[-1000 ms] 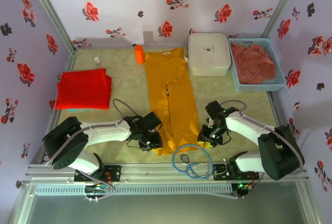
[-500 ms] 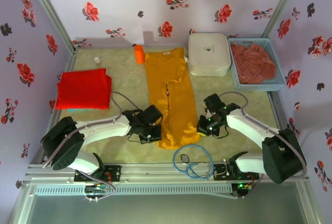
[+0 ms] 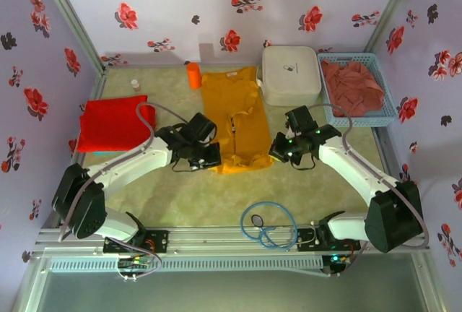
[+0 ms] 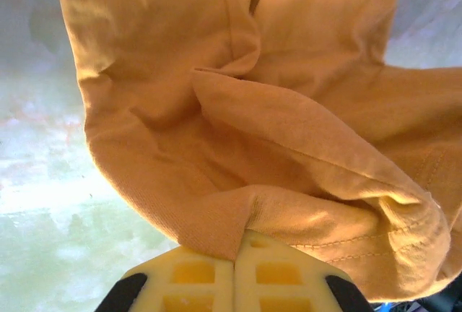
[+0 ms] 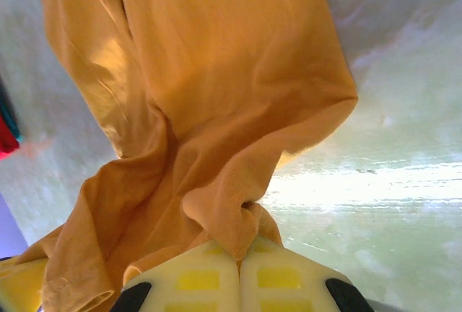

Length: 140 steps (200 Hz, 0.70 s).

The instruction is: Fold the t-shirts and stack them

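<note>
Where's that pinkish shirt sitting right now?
Seen from above, the pinkish shirt lies crumpled in the blue basket at the far right, just right of the white case.

A folded shirt (image 3: 115, 124) lies left, another shirt (image 3: 232, 110) centre, case (image 3: 291, 74) right of it, third shirt (image 3: 352, 84) in the far-right basket (image 3: 359, 120)

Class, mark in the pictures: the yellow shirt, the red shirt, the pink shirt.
yellow shirt (image 3: 227, 92): top view, flat upper body.
red shirt (image 3: 115, 126): top view, middle of the fold.
pink shirt (image 3: 352, 84): top view, middle of the heap.
</note>
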Each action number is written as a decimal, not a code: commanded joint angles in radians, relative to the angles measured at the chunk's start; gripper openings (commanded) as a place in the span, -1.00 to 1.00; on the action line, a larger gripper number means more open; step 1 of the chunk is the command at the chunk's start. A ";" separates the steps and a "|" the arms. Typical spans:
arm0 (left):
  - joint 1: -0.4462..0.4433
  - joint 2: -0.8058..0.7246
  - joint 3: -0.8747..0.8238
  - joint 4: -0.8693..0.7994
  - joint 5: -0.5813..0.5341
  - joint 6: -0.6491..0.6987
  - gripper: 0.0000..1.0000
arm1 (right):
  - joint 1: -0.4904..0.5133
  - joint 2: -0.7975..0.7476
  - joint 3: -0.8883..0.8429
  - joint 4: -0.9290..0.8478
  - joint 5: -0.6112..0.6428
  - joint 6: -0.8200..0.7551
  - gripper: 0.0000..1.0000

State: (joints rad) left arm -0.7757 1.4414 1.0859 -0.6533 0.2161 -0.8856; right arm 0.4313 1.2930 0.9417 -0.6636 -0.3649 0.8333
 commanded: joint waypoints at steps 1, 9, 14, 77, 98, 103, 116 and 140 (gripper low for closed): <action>0.046 -0.016 0.060 -0.078 0.015 0.103 -1.00 | -0.018 0.018 0.058 -0.033 -0.021 0.029 -1.00; 0.065 -0.015 0.069 -0.080 0.017 0.120 -1.00 | -0.024 0.027 0.071 -0.024 -0.021 0.027 -1.00; 0.079 -0.012 0.074 -0.080 0.018 0.130 -1.00 | -0.029 0.036 0.082 -0.019 -0.021 0.025 -1.00; 0.209 0.126 0.249 -0.111 0.017 0.295 -1.00 | -0.102 0.233 0.249 0.055 -0.088 -0.008 -1.00; 0.228 0.189 0.298 -0.100 0.026 0.311 -1.00 | -0.120 0.301 0.292 0.073 -0.114 -0.021 -1.00; 0.233 0.204 0.307 -0.094 0.031 0.314 -1.00 | -0.126 0.317 0.307 0.073 -0.117 -0.025 -1.00; 0.244 0.248 0.331 -0.088 0.048 0.324 -1.00 | -0.145 0.365 0.341 0.067 -0.126 -0.040 -1.00; 0.263 0.322 0.386 -0.097 0.058 0.356 -1.00 | -0.174 0.434 0.396 0.072 -0.150 -0.059 -1.00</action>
State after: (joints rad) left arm -0.5369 1.7027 1.4109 -0.7345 0.2489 -0.5938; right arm 0.2859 1.6737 1.2705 -0.6014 -0.4732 0.8135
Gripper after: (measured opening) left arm 0.042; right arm 0.045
